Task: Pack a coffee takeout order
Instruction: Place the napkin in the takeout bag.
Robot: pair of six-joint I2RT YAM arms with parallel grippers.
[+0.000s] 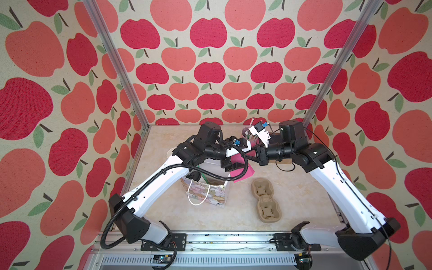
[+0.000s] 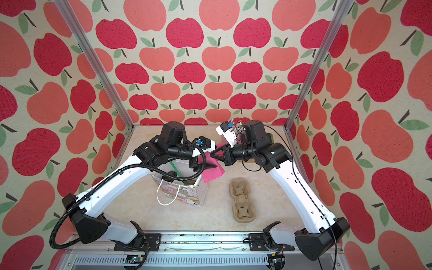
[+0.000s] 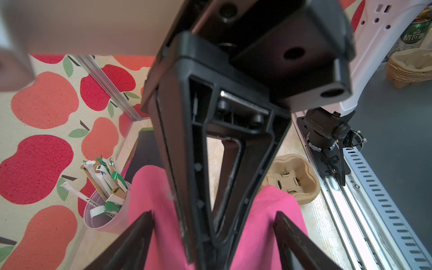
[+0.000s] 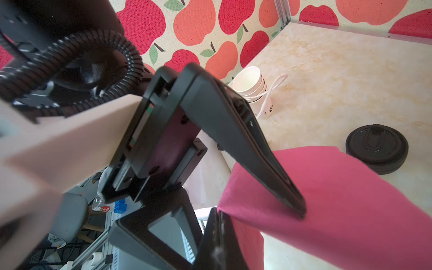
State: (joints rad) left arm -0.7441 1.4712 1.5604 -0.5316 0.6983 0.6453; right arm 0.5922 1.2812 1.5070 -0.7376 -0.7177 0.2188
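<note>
Now pinching magenta napkin [image 2: 214, 174] mid-frame w/ R gripper [image 2: 212, 154], straddling w/ spread L gripper [image 3: 214, 213]; prob. needing firm L grip first.

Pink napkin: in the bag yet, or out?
Out. The napkin hangs beside the gift bag, not inside its mouth, pinched in the shut right gripper; the left gripper stands open around it.

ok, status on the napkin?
Right hand shut on pink napkin. Left hand open, straddling it. Right hand's tip sits between left fingers.
</note>
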